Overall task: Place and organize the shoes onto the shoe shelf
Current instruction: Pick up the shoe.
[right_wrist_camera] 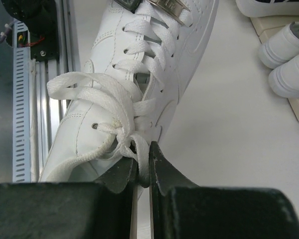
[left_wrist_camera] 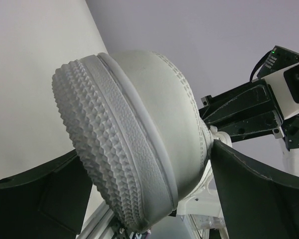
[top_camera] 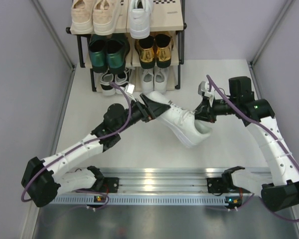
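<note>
A chunky white sneaker point(top_camera: 182, 122) hangs tilted above the table between my two grippers. My left gripper point(top_camera: 150, 106) is shut on its toe; in the left wrist view the toe and studded sole point(left_wrist_camera: 134, 124) fill the gap between the wide-set fingers point(left_wrist_camera: 249, 194). My right gripper point(top_camera: 205, 112) is shut on the sneaker's lace at the bow point(right_wrist_camera: 109, 99), jaws nearly closed point(right_wrist_camera: 143, 152). The shoe shelf point(top_camera: 167, 21) stands at the back. It holds beige sneakers point(top_camera: 92, 15), the other chunky white sneaker point(top_camera: 139, 19), green loafers point(top_camera: 107, 52), gold loafers point(top_camera: 155, 49), black-and-white sneakers point(top_camera: 113, 79) and white lace-ups point(top_camera: 154, 78).
A metal rail point(top_camera: 159, 180) with both arm bases runs along the near edge; it also shows in the right wrist view point(right_wrist_camera: 25, 99). Grey walls close in both sides. The white lace-ups on the lowest tier show at the right of the right wrist view point(right_wrist_camera: 284, 55).
</note>
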